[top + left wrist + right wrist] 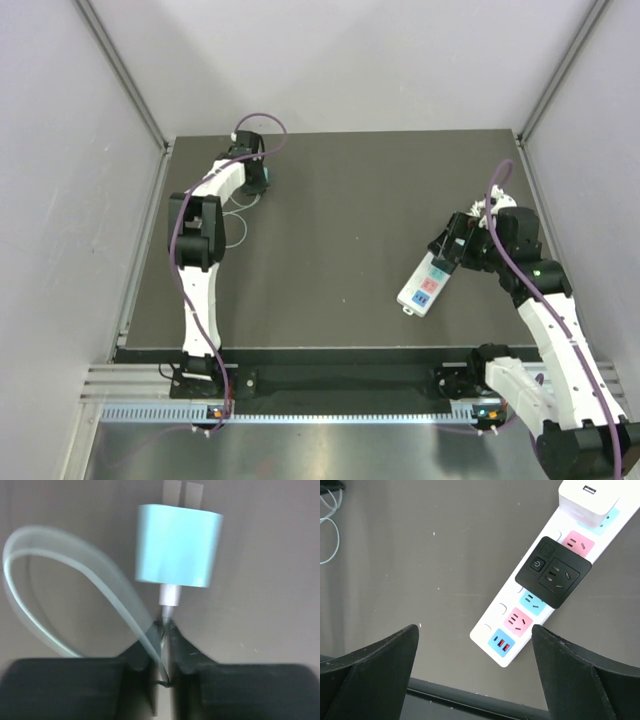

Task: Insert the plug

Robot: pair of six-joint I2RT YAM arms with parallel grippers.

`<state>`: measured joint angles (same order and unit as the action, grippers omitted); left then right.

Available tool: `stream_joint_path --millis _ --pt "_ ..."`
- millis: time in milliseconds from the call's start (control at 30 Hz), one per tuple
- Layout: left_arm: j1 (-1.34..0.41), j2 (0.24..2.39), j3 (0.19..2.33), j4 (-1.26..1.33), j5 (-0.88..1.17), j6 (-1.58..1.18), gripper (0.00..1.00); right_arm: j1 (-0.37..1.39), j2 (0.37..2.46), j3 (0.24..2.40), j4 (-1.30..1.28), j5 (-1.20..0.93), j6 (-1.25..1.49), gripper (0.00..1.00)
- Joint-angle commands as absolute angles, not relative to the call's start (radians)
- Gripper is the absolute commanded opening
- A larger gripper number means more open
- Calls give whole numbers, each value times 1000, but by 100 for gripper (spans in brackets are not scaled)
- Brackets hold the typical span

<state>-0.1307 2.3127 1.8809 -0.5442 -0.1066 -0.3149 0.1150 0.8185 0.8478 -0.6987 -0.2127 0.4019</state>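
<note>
L gripper [165, 628] is pinched almost fully closed on the pale blue cable [75, 565], right below the white connector where it enters the plug [178, 547]; its fingertips [187, 650] nearly meet at lower centre of the L wrist view. That plug, a light blue charger block, sits top centre of that view, just beyond the tips, w/ its two flat prongs [182, 489] pointing at the top edge. It's over the dark table [270, 605]; can't tell if it's resting or lifted. Cable loops out to the left of frame, blurred. In the top view the L gripper [258, 180] is at upper left near the table's far edge, w/ thin cable [238, 215] curling just below it. R gripper [475, 630] is wide open, holding nothing; its fingers [375, 665] fill the bottom corners of the R wrist view. White power strip [540, 597] runs diagonally from lower centre to upper right there, w/ pink & blue sockets [579, 544], USB ports [501, 643] at its near end, a black adapter [553, 577] plugged in mid-strip & a white USB charger [587, 500] at top right. Top view: power strip [424, 285] at centre right, well apart from the plug, R gripper [447, 250] over its upper end.
</note>
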Motion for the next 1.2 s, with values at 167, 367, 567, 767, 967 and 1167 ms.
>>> stream_joint_path --millis 167,367,567,767,967,1167 --pt "-163 2125 1677 -557 130 -382 0 126 790 858 -623 -250 475 93" --pt "-202 1898 1447 -431 339 -449 0 140 790 776 -500 -213 627 92" --pt "-288 1717 1324 -355 478 -528 0 273 821 681 -313 -123 866 91" --pt "-370 1570 1230 -240 546 -603 0 483 943 629 -40 38 1051 90" --pt "-417 1474 1151 -106 597 -735 0 575 1133 845 -73 136 1017 89" --pt "-456 1442 1138 -94 569 -736 0 615 1187 926 -83 143 1051 87"
